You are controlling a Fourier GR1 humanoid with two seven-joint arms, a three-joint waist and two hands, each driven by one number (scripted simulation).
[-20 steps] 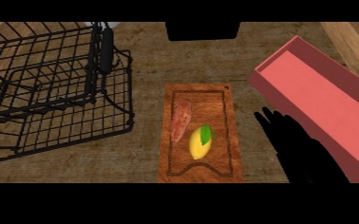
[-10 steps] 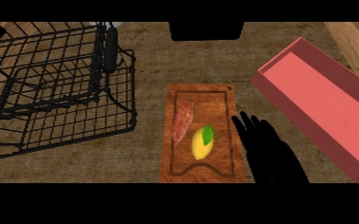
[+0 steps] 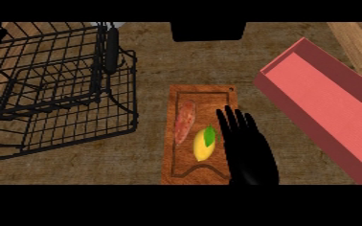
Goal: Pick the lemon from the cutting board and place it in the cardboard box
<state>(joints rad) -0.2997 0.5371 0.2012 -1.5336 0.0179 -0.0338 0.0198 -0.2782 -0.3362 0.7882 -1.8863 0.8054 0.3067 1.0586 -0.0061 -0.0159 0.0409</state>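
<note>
Mottled brown stone-like counter top [image 3: 205, 62] fills the head view and carries every object shown. A pale wooden strip [image 3: 348, 33] crosses the corner at 1 o'clock. A dark, square-edged block [image 3: 209, 30] sits at 12 o'clock, cut off by the upper edge, and cannot be identified.

A black wire basket [image 3: 133, 91] occupies the 9 to 10 o'clock sector, and the counter shows through its mesh. An open-topped, pinkish-red rectangular box [image 3: 318, 91] (the task's cardboard box) lies at 3 o'clock, set at an angle with its far end running out of view to the right.

An upright rectangular wooden cutting board [image 3: 201, 98] with a routed groove lies at 6 o'clock, between basket and box and apart from both. On the board the yellow lemon [image 3: 203, 146], with a green patch at its upper end, rests in the lower half. A reddish elongated strip [image 3: 185, 122], possibly meat, lies just beside it at the lemon's 11 o'clock.

The robot's black right hand [image 3: 249, 151] enters from 5 o'clock and overlaps the board's right margin. Its fingers are straight, slightly spread and pointing to 12 o'clock, and they hold nothing. They lie just beside the lemon at its 3 o'clock; whether they touch it cannot be told.
</note>
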